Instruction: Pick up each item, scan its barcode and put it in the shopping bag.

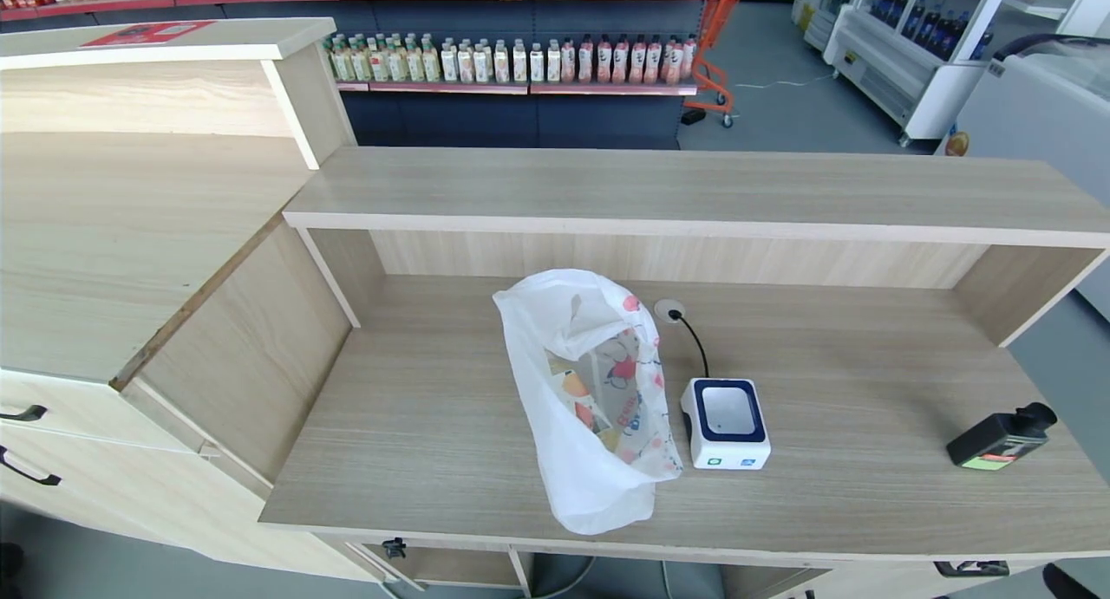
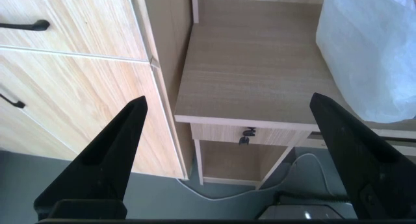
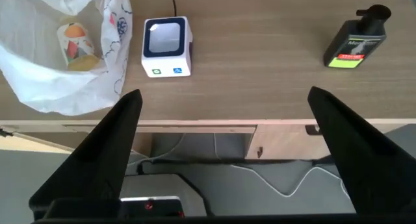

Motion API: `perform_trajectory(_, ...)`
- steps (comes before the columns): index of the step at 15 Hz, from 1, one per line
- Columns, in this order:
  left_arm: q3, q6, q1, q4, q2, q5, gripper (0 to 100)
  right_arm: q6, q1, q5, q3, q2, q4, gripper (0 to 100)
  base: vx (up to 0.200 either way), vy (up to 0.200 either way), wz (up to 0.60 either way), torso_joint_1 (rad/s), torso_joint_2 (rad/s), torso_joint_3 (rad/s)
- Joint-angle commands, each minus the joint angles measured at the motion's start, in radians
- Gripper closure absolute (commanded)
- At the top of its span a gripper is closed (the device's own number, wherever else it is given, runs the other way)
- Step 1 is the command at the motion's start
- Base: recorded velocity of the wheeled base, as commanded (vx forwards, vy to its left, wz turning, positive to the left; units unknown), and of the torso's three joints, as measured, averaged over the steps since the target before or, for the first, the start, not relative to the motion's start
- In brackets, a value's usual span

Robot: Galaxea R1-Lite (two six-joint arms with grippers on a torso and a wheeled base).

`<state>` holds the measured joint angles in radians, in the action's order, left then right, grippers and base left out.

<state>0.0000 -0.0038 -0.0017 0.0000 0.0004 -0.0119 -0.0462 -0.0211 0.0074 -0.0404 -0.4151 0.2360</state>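
The black bottle (image 1: 1002, 439) stands upright near the right end of the wooden counter (image 1: 867, 365), close to the front edge, its pump cap pointing up and a green-and-red label facing the front. It is well apart from everything else on the surface.

Toward the middle stands the white barcode scanner (image 1: 727, 421), its dark-framed window facing up, with a black cable (image 1: 694, 339) running back to a round grommet (image 1: 669, 309) in the counter. Just to the scanner's left is the shopping bag (image 1: 590, 408), thin white plastic with a cartoon print, slumped with its mouth toward the back. It holds a printed carton (image 3: 75, 45) that shows through the open mouth (whether bag and scanner actually touch, I can't make out).

The left gripper (image 2: 227, 100) hangs off the counter's front left corner, fingers spread wide with nothing between them. The right gripper (image 3: 224, 93) sits out in front of the counter's front edge, likewise spread and holding nothing.

Behind the counter, store shelves (image 1: 512, 61) carry rows of drink bottles.
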Motion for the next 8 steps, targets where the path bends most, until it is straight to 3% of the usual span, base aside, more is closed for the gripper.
perform_trajectory(1,0.000,-0.001,0.000,0.000,0.000,0.000,0,0.029,0.033,-0.007,0.040,0.392,-0.247,0,0.000,0.000,0.00,0.000,0.00,0.000)
perform_trajectory(8,0.000,-0.001,0.000,0.000,0.000,0.000,0,0.028,0.023,-0.007,0.040,0.415,-0.236,0,0.000,0.000,0.00,0.000,0.00,0.000)
